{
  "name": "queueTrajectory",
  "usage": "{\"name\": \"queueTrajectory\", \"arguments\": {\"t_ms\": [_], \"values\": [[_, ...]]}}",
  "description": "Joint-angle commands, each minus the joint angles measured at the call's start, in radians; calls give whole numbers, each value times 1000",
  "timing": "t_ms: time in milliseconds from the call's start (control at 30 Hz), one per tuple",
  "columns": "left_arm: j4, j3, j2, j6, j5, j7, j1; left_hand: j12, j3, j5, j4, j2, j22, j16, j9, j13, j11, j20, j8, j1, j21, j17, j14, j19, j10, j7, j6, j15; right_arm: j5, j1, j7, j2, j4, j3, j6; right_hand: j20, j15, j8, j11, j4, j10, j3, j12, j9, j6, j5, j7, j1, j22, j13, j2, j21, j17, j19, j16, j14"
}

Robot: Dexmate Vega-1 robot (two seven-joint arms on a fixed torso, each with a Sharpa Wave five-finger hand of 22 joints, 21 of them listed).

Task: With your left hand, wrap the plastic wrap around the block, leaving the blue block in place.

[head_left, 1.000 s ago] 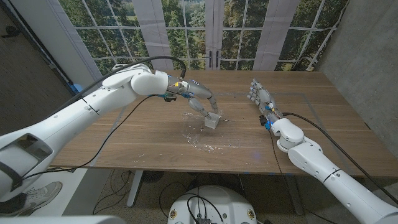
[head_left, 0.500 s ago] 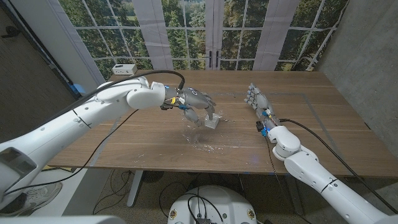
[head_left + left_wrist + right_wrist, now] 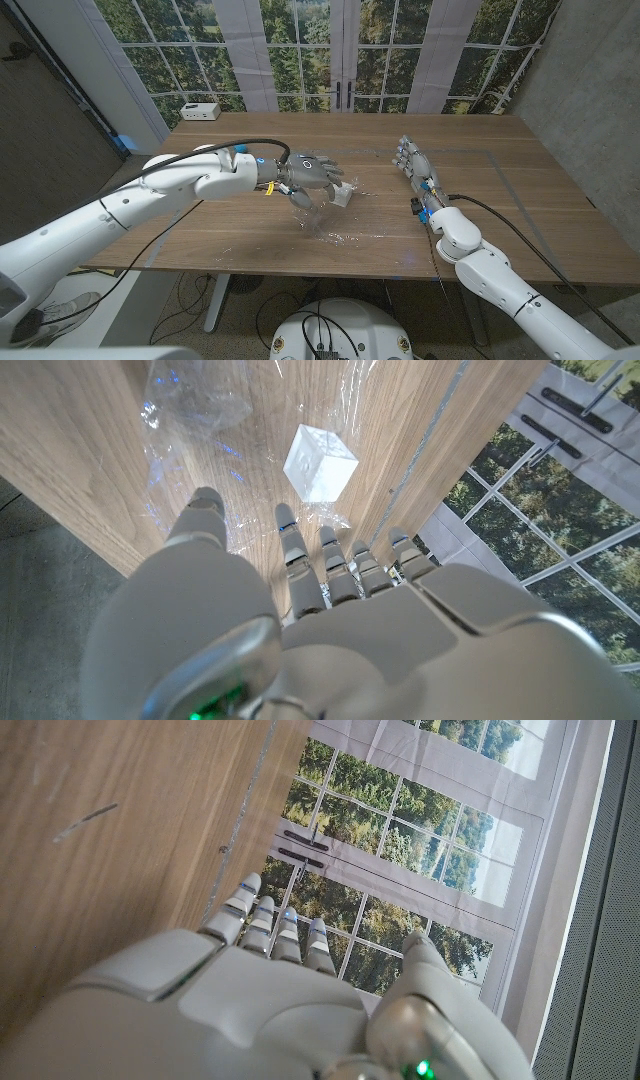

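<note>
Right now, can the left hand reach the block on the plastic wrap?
Probably yes. The left hand hovers open right beside the block, which lies on the plastic wrap, and nothing stands between its fingers and it.

The big windows (image 3: 330, 45) behind the table are only printed on a hanging sheet, and the printed trees look sunny and green. The wooden table (image 3: 500, 190) is evenly lit, with only soft, faint shadows. The plastic wrap (image 3: 190, 400) shines with little white and blue sparkles. The head picture bends at its edges, so the walls lean. In both wrist pictures the close-up hand looks soft and blurry, while the table beyond looks sharper.
</note>
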Motion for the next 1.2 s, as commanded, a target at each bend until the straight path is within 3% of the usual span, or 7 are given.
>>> {"name": "queueTrajectory", "arguments": {"t_ms": [33,267,333,733,1033,1067,1200], "values": [[-35,-40,62,24,179,177,111,8,-3,11,-7,-20,2,8,3,2,-8,1,14,12,-3,1,-8,0,0,-15,33,-5,-6,10,6,10,13,-7,-1,1,0,1,5,5,7,5,3,5,7,8,0,0,3,3,5,5,3,11,9,7],[-34,-37,78,13,203,210,128,13,-6,20,-12,-35,2,13,7,3,-21,0,35,33,-8,1,-10,2,1,-17,86,-11,-8,5,-2,14,12,-6,0,1,1,1,5,6,7,5,2,5,8,8,1,0,4,3,5,5,3,11,9,9],[-33,-32,80,-4,177,171,119,14,-7,21,-12,-38,2,14,8,3,-21,1,38,36,-9,1,-10,3,0,-14,94,-12,-6,2,1,12,10,-4,2,1,2,1,6,6,7,5,2,5,8,8,1,0,4,3,6,5,3,12,9,9],[-28,-9,62,31,263,182,139,14,-19,29,-3,-53,2,15,16,5,-18,1,11,42,-16,2,-22,3,-15,-18,18,-7,-14,-7,-7,10,5,-4,1,1,2,1,7,7,8,5,2,5,10,8,2,0,4,3,6,5,3,13,9,11],[11,38,17,30,281,173,101,23,-2,34,15,5,3,23,16,7,-22,1,-9,52,-16,3,-15,14,-9,-23,-19,-12,-7,-16,-6,11,4,0,8,2,2,0,7,8,9,5,2,5,9,8,2,0,3,3,6,5,3,14,8,11],[15,43,16,45,319,212,110,26,0,34,15,10,3,23,16,7,-26,0,-9,55,-16,3,-13,16,-3,-26,-20,-14,-7,-16,-1,8,5,0,10,2,3,0,6,8,8,5,1,5,9,8,2,0,3,3,5,5,3,14,8,11],[34,71,1,27,322,192,85,39,15,25,8,41,4,28,14,8,-27,-2,11,83,-14,-1,6,33,25,-33,45,-24,-4,-20,-4,7,3,4,9,3,3,0,7,8,8,5,1,5,9,8,2,0,3,3,4,5,3,15,8,12]]}}
